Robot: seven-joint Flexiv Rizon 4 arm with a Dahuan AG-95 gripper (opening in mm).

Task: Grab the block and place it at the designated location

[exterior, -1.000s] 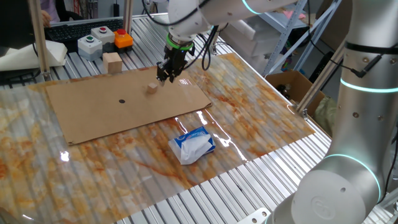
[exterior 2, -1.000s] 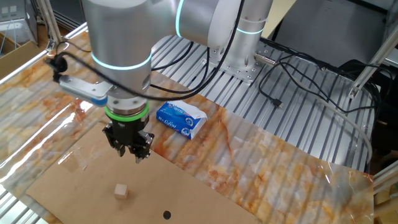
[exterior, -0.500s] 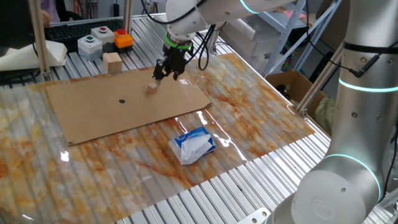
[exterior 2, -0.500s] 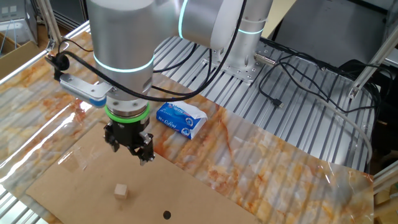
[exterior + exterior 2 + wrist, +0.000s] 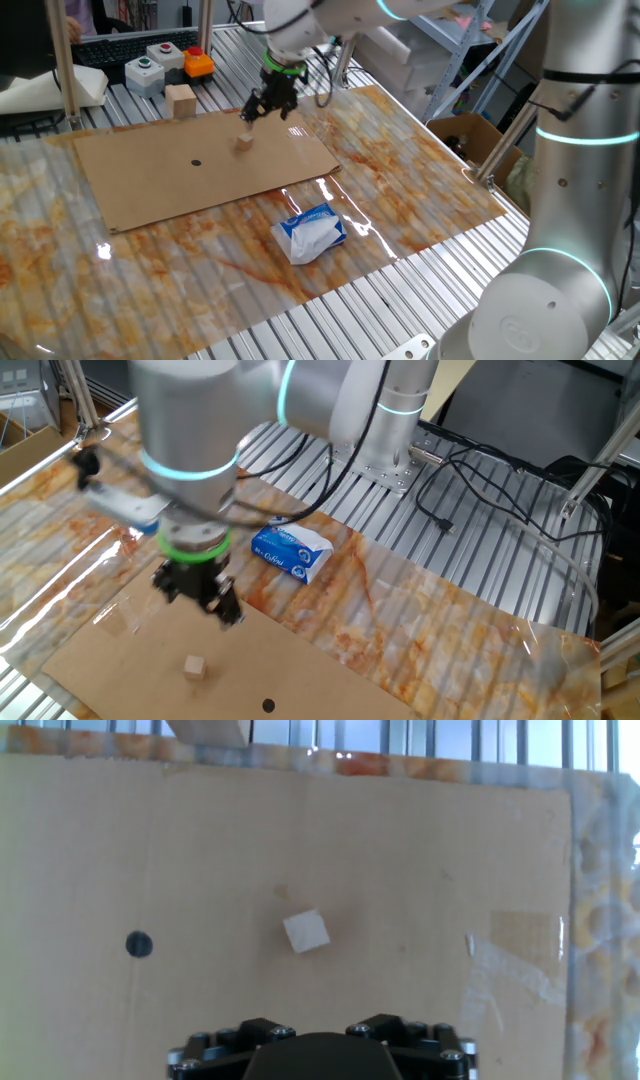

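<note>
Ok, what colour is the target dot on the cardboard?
Black dot, clearest in the hand view.

A flat cardboard sheet (image 5: 210, 165) lies on the marble-patterned table cover (image 5: 400, 190). Near the sheet's front edge sits a blue-and-white tissue pack (image 5: 311, 232), slightly crumpled. Beyond the sheet's far edge stands a larger tan wooden block (image 5: 181, 99). Behind it are a grey button box (image 5: 145, 72) and an orange object (image 5: 199, 64). A cardboard box (image 5: 462, 135) sits beside the table.
</note>
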